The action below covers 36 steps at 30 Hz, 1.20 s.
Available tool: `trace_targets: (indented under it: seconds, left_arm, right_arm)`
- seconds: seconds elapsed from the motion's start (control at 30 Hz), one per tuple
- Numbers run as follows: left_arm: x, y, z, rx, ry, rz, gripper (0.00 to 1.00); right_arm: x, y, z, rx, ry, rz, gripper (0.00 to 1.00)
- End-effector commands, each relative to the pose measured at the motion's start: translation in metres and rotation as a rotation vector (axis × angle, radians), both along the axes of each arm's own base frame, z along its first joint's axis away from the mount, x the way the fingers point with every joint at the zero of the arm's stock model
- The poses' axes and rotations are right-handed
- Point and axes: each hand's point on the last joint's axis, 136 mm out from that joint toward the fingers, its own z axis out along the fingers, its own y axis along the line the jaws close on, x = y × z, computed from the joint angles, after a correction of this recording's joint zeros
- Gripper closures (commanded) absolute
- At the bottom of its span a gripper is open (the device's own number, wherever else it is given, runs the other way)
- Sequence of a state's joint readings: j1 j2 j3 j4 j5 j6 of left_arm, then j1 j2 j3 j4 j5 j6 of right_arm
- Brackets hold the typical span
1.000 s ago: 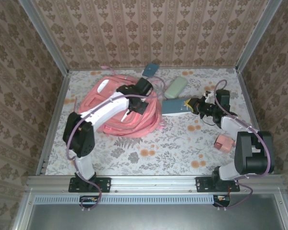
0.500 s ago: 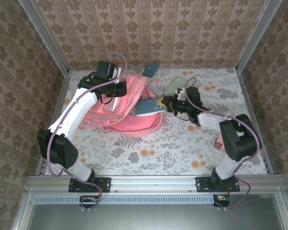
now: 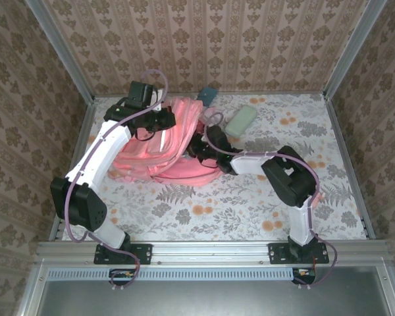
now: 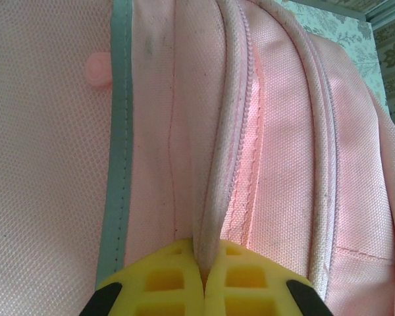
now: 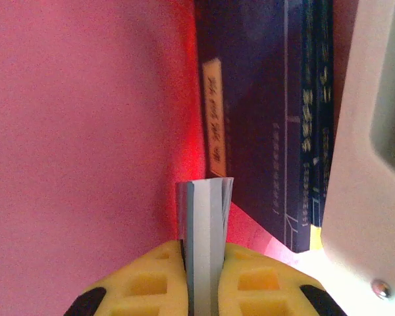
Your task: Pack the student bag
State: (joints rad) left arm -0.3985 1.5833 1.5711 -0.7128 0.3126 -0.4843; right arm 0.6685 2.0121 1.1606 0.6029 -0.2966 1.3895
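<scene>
Bag: I see the student bag (image 3: 178, 168) lying on the far left of the flowered table (image 3: 250, 204).
Left: my left gripper (image 4: 204, 273) is clenched on its zippered rim.
Right: my right gripper (image 5: 203, 266), inside the pink lining, grasps a thin grey-blue booklet (image 5: 204, 210) beside a dark blue book (image 5: 263, 131).
Nearby: a mint pouch (image 3: 241, 120) lies just right of the bag.

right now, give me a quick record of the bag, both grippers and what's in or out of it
bag: pink, lying on the table
left gripper: shut on the bag's zipper edge
right gripper: inside the bag, shut on a thin grey book
inside: dark blue book
outside: green pouch, blue item
</scene>
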Motion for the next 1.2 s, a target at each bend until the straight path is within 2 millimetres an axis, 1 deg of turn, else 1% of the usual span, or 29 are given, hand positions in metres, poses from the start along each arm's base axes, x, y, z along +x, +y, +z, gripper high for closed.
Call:
trace_targets:
  seconds: [0.0, 0.13, 0.17, 0.23, 0.3, 0.37, 0.47, 0.67, 0.87, 0.93, 1.07, 1.17]
  left_arm:
    - [0.007, -0.011, 0.052, -0.131, -0.142, -0.016, 1.00]
    - [0.009, -0.012, 0.048, -0.135, -0.134, -0.012, 1.00]
    - [0.009, -0.012, 0.048, -0.137, -0.132, -0.012, 1.00]
    - [0.009, -0.013, 0.046, -0.137, -0.129, -0.012, 1.00]
    - [0.009, -0.013, 0.045, -0.135, -0.128, -0.012, 1.00]
    - [0.009, -0.011, 0.043, -0.129, -0.127, -0.011, 1.00]
    - [0.009, -0.007, 0.041, -0.119, -0.126, -0.004, 1.00]
    - [0.006, 0.001, 0.036, -0.110, -0.118, 0.009, 1.00]
    - [0.003, 0.004, 0.030, -0.101, -0.109, 0.006, 1.00]
    - [0.001, 0.003, 0.028, -0.106, -0.106, 0.002, 1.00]
    - [-0.001, 0.001, 0.026, -0.119, -0.097, -0.005, 1.00]
    - [-0.002, 0.001, 0.026, -0.121, -0.094, -0.005, 1.00]
  right_arm:
    - [0.004, 0.024, -0.009, 0.030, 0.032, -0.037, 1.00]
    - [-0.013, 0.050, -0.020, -0.031, 0.047, 0.029, 1.00]
    - [-0.017, 0.055, -0.023, -0.055, 0.051, 0.051, 0.95]
    - [-0.026, 0.062, -0.029, -0.097, 0.066, 0.093, 0.72]
    - [-0.030, 0.061, -0.033, -0.113, 0.080, 0.112, 0.62]
    - [-0.033, 0.055, -0.033, -0.128, 0.081, 0.114, 0.56]
    - [-0.037, 0.040, -0.027, -0.185, 0.057, 0.112, 0.51]
    - [-0.044, 0.004, -0.011, -0.295, 0.015, 0.113, 0.50]
    - [-0.049, -0.046, 0.007, -0.387, -0.022, 0.078, 0.49]
    - [-0.048, -0.061, 0.012, -0.405, -0.036, 0.063, 0.50]
    - [-0.047, -0.082, 0.010, -0.415, -0.029, 0.056, 0.55]
    - [-0.042, -0.102, 0.009, -0.452, -0.034, 0.017, 0.56]
